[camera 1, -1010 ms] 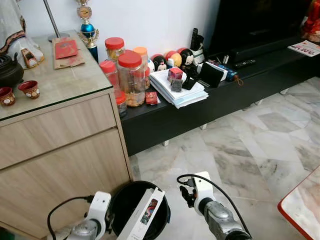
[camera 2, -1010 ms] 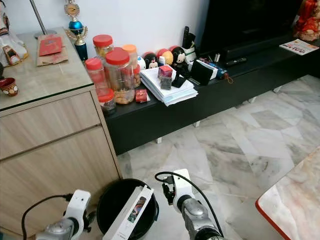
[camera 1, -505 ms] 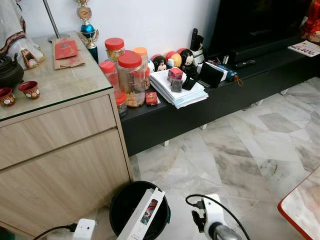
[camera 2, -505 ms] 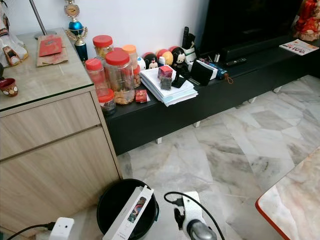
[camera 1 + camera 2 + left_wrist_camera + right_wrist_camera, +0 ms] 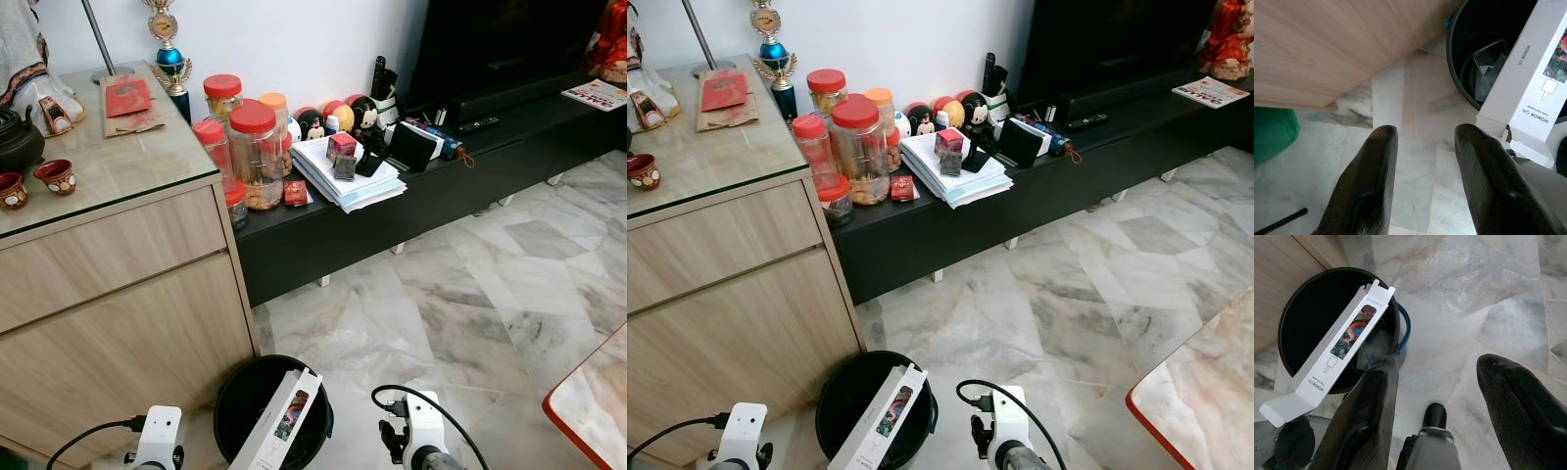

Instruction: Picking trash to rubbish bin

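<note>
Both arms have withdrawn from the bin area over the last second. One second ago the left gripper (image 5: 1420,166) stood close against the rim of the black rubbish bin (image 5: 240,397), and the right gripper (image 5: 1442,396) was raised beside the bin's other side, well up over the marble floor (image 5: 470,294). Half a second ago both had dropped low and back toward the robot. Now the white wrists sit at the lower edge of the head views, the left slightly higher and the right slightly lower than at the half-second mark. Fingers of both grippers stand apart, holding nothing.
</note>
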You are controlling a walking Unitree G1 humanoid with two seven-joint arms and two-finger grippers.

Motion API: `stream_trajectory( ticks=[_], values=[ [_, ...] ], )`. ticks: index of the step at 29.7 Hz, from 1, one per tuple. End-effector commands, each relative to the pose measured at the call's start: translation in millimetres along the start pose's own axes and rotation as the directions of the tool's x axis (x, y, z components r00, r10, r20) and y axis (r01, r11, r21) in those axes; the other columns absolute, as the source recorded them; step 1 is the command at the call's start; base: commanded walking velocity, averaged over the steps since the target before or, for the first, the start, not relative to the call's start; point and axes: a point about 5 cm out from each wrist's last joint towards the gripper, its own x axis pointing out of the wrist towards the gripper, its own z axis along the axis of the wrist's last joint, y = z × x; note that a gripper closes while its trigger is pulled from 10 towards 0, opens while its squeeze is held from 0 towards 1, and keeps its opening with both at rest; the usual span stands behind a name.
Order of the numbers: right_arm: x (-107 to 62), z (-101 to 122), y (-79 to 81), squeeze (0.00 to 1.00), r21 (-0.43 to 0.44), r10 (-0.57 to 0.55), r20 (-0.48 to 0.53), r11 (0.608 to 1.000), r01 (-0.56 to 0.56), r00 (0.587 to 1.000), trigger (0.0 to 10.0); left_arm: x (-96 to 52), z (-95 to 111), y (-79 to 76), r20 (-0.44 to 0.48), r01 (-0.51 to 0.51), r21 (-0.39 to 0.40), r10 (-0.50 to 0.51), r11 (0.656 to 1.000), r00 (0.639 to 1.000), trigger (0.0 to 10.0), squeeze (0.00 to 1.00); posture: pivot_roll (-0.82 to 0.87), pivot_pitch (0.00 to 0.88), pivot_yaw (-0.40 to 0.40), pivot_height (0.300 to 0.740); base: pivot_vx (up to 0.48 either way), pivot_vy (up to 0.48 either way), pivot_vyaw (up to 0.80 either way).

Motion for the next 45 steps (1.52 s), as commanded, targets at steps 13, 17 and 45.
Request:
stream_trajectory(
  ticks=[13,17,45],
  values=[
    [-0.5,-0.5,-1.3,0.00,0.046,-0.006,0.009,0.999,0.006,1.000,10.0,-0.8,-1.8,-0.1,0.010,0.002,-0.012,-0.002,1.000,1.000,10.0,0.00,-0.02,0.000,-0.008,0.740,0.000,0.000,0.00],
    [-1.0,-2.1,-1.6,0.00,0.044,-0.004,0.005,0.999,0.004,1.000,10.0,-0.8,-1.8,-1.5,0.011,0.008,-0.008,-0.008,1.000,1.000,10.0,0.00,-0.01,0.000,-0.009,0.740,0.000,0.000,0.00],
    [-1.8,-5.7,-0.6,0.00,0.057,-0.005,0.001,0.998,0.005,1.000,10.0,-0.3,0.5,-4.8,0.017,0.022,0.000,-0.022,1.000,1.000,10.0,0.00,-0.01,0.000,-0.009,0.740,-0.172,0.000,0.00]
  ],
)
